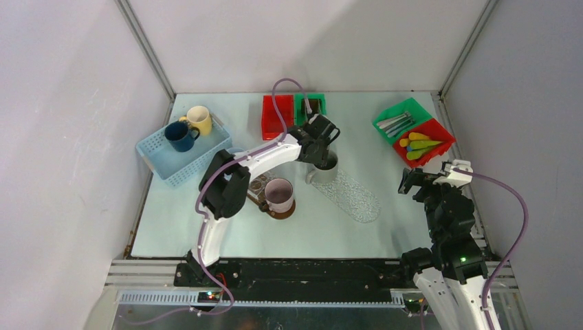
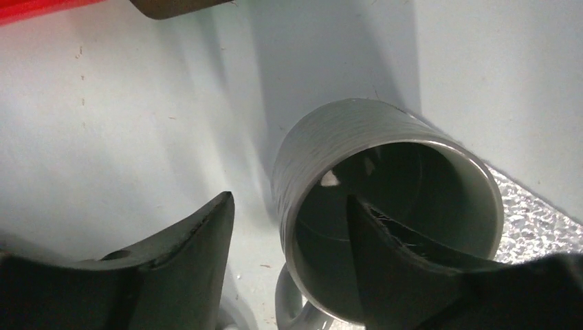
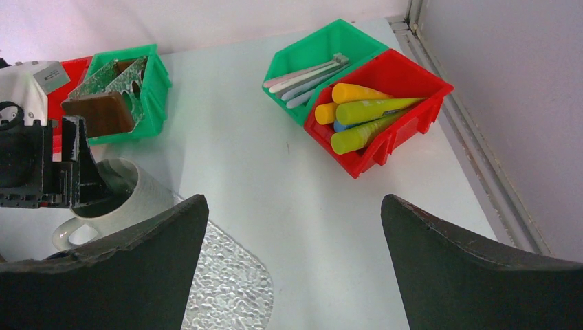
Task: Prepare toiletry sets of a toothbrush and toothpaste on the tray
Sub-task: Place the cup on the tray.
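Pale toothbrushes (image 1: 395, 122) (image 3: 306, 77) lie in a green bin. Yellow, lime and blue toothpaste tubes (image 1: 419, 146) (image 3: 364, 110) lie in the red bin beside it. The clear textured tray (image 1: 357, 203) (image 3: 227, 282) lies mid-table with a grey mug (image 1: 324, 170) (image 2: 385, 206) (image 3: 141, 196) standing at its far end. My left gripper (image 1: 322, 150) (image 2: 289, 198) is open astride the mug's wall, one finger inside and one outside, a gap showing at the outer finger. My right gripper (image 1: 410, 181) (image 3: 294, 199) hangs open and empty over the table, between the tray and the bins.
A pale mug (image 1: 278, 194) stands on a brown coaster near the left arm. A blue basket (image 1: 172, 161) at the left holds a navy and a cream mug. A red bin (image 1: 275, 117) and a green bin (image 1: 313, 104) (image 3: 120, 89) stand at the back centre.
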Tool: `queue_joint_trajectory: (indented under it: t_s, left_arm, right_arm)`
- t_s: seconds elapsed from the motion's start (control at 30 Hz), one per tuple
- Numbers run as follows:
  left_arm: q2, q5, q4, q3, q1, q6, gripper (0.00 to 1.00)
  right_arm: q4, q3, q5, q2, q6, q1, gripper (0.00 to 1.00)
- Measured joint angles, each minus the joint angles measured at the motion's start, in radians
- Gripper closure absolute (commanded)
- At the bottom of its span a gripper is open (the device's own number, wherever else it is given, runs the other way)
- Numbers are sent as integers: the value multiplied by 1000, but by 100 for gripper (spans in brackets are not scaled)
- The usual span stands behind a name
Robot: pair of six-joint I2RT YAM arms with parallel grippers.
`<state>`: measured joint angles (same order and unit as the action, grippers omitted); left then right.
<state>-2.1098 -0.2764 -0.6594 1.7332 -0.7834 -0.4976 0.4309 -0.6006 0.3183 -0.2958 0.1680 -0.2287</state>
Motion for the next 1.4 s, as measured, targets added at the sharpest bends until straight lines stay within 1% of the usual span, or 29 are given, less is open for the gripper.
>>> queue_joint_trajectory:
  t_s: [0.03, 0.07, 0.1, 0.13, 0.17, 0.23, 0.27, 0.33, 0.47, 0.57, 0.63, 0.77, 0.87, 1.07, 1.13, 1.23, 1.4]
  left_arm:
    - [2, 0, -1, 0, 0, 2, 24]
    - [5, 0, -2, 0, 0, 3, 21]
    - [10, 0, -6, 2, 0, 6, 15]
    - [16, 1, -11, 4, 2, 10, 12]
    - [25, 1, -16, 9, 3, 13, 7]
    - [56, 2, -32, 19, 11, 18, 1]
    - [73, 2, -39, 25, 15, 22, 1]
    - [119, 3, -48, 37, 28, 29, 0]
    - [244, 4, -58, 48, 98, 36, 0]
    - [336, 2, -64, 47, 188, 37, 0]
    - [393, -3, -68, 45, 268, 38, 0]
    - [467, -17, -80, 25, 417, 49, 0]
    - [496, -30, -90, -11, 515, 60, 0]
    - [505, -34, -86, -111, 751, 60, 2]
    - [505, -33, -77, -149, 842, 49, 3]
    - [503, -32, -56, -190, 946, 16, 4]
    - [488, -25, 7, -259, 1031, -85, 8]
  right_arm:
    - [0, 0, 0, 0, 0, 0, 1]
    - [0, 0, 0, 0, 0, 0, 1]
    - [0, 0, 0, 0, 0, 0, 1]
    - [0, 0, 0, 0, -1, 0, 1]
    - [0, 0, 0, 0, -1, 0, 1]
    - [0, 0, 0, 0, -1, 0, 0]
    - [0, 0, 0, 0, -1, 0, 1]
    - [0, 0, 0, 0, -1, 0, 1]
    - [0, 0, 0, 0, -2, 0, 1]
    - [-1, 2, 0, 0, -3, 0, 0]
    - [-2, 5, 0, 0, -4, 0, 1]
    - [-2, 10, 0, 0, -4, 0, 0]
    - [-3, 10, 0, -1, -5, 0, 1]
    - [-3, 11, 1, -8, -5, 0, 1]
    - [-3, 11, 0, -13, -8, 0, 1]
    - [-3, 11, 0, -21, -11, 0, 1]
    - [-3, 11, 0, -33, -12, 0, 1]
